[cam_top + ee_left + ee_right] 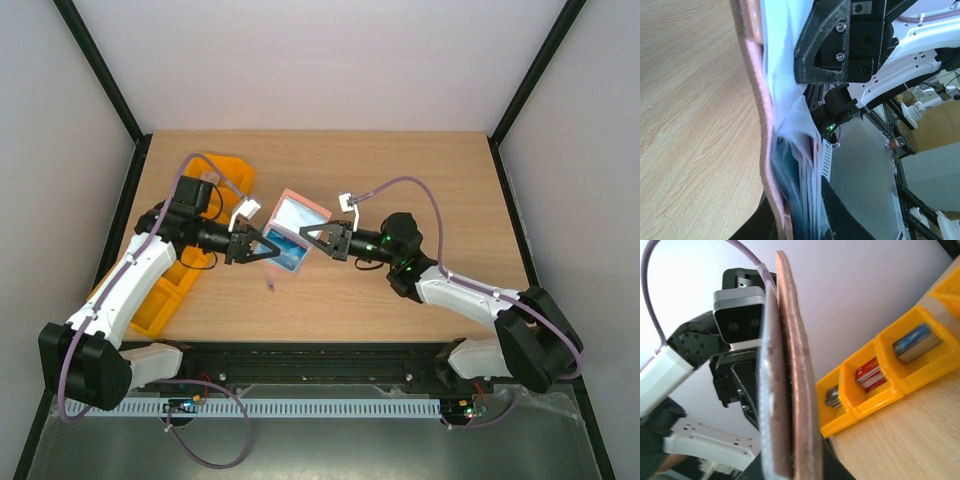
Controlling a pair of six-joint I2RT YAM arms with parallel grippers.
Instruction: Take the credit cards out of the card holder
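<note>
Presently the card holder [295, 222] hangs open above the table [400, 170], stretched between both arms. The left gripper [264, 247] is clenched on the lower leaf, the one carrying the pockets. The right gripper [306, 233] is closed on the edge of the opposite leaf; in its wrist view the fingers flank that leaf edge-on.

Assessment: the two-sided hold serves to keep the wallet spread, so that the pocket mouth faces out and one arm can brace while the other draws. The credit cards [288, 261] are not yet out. A teal face shows in the pocket in the top view, and in the left wrist view pale and teal card edges sit stacked in the slot beside the reddish-brown outer skin.

The orange bins [160, 300] lie along the left side of the table. The right wrist view shows three compartments with small card stacks: blue, red, dark.

Markings: the blue stack bears light lettering, too blurred to read. No legible brand appears on the holder.
</note>
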